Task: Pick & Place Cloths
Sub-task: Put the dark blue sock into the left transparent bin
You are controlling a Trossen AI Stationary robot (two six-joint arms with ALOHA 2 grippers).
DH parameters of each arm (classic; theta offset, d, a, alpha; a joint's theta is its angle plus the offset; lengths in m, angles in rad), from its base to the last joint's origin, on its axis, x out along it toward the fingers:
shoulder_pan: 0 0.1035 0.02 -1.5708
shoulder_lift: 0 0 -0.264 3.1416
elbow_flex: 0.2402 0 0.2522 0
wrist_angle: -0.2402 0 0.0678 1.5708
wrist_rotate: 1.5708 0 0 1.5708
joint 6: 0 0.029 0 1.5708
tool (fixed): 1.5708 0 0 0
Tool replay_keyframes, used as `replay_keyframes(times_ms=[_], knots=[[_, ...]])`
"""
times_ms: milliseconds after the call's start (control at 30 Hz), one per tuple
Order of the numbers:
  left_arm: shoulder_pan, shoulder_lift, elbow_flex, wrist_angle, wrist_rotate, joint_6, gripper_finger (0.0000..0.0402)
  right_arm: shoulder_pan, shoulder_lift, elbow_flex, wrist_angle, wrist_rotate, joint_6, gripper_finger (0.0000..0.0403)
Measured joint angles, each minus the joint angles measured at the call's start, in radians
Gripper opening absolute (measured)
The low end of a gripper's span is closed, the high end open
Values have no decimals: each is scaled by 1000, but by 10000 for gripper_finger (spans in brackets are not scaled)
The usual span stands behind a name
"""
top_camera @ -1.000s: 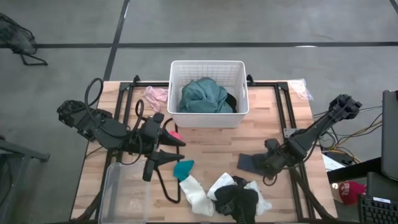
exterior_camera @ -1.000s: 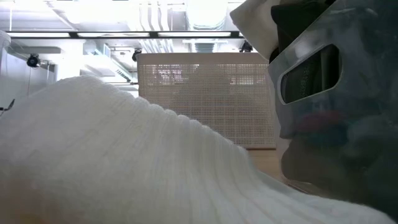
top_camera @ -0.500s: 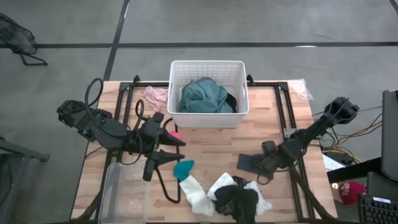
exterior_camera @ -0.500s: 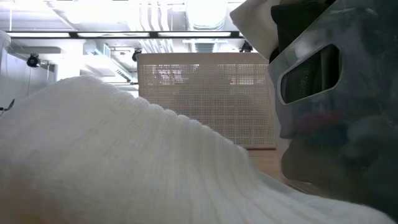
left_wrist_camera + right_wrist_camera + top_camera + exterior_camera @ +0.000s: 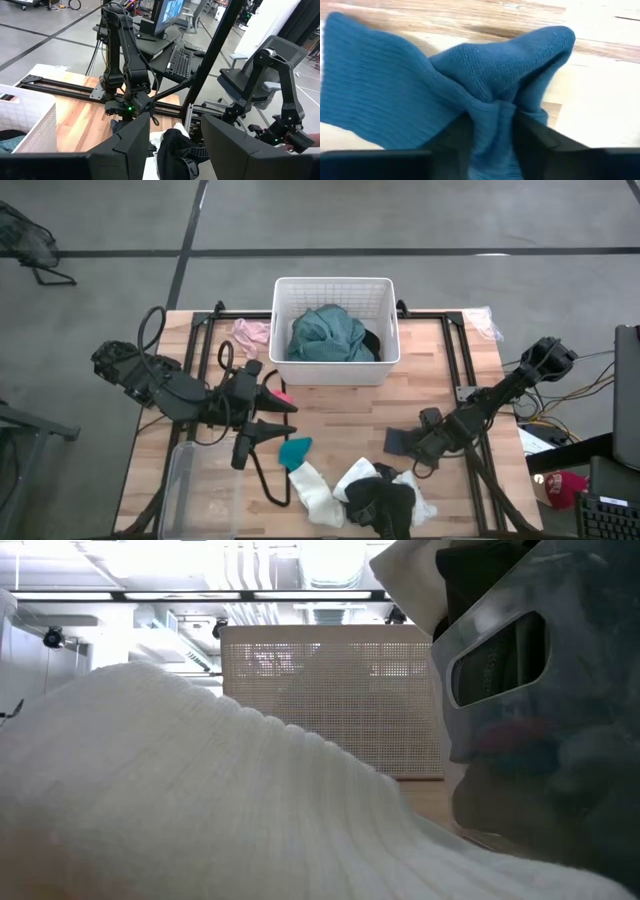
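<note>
A dark blue ribbed cloth (image 5: 397,441) lies on the table right of centre, and my right gripper (image 5: 414,448) is shut on it. In the right wrist view the cloth (image 5: 395,85) is bunched up between the fingers. My left gripper (image 5: 285,420) hangs open left of centre, touching nothing. A small teal bit (image 5: 295,450) lies by it, and a pink bit (image 5: 283,396) is on its far side. White socks (image 5: 312,494) and a black piece (image 5: 385,500) lie at the near edge. A teal garment (image 5: 328,335) fills the white basket (image 5: 385,360). My right gripper pinches a raised fold (image 5: 492,112) of the blue cloth between its two fingers (image 5: 451,134). The fingers point almost straight down, the arm coming from the table's right. Several layers are gathered in the pinch. The rest of the cloth (image 5: 375,90) lies spread on the table.
A pink cloth (image 5: 250,332) lies left of the basket at the far edge. A clear plastic tub (image 5: 200,490) stands at the near left. A black cord loop (image 5: 262,480) trails beside it. In the low view a white sock (image 5: 200,810) blocks most of the table.
My right gripper has edged a little toward the table's left onto the blue cloth. The cloth's right part has drawn in under the gripper.
</note>
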Motion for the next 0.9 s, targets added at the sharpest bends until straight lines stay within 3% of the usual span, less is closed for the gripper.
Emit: replay_keyframes(times_ms=[167,533,900], knots=[[0,0,0,-34,-7,0,184,0,-28,-2,18,38,-5,27],[0,0,0,-93,-33,-1,184,-1,-125,95,-35,266,-28,22],[0,0,-17,-122,-112,-2,184,-54,-79,481,-283,522,-231,22]])
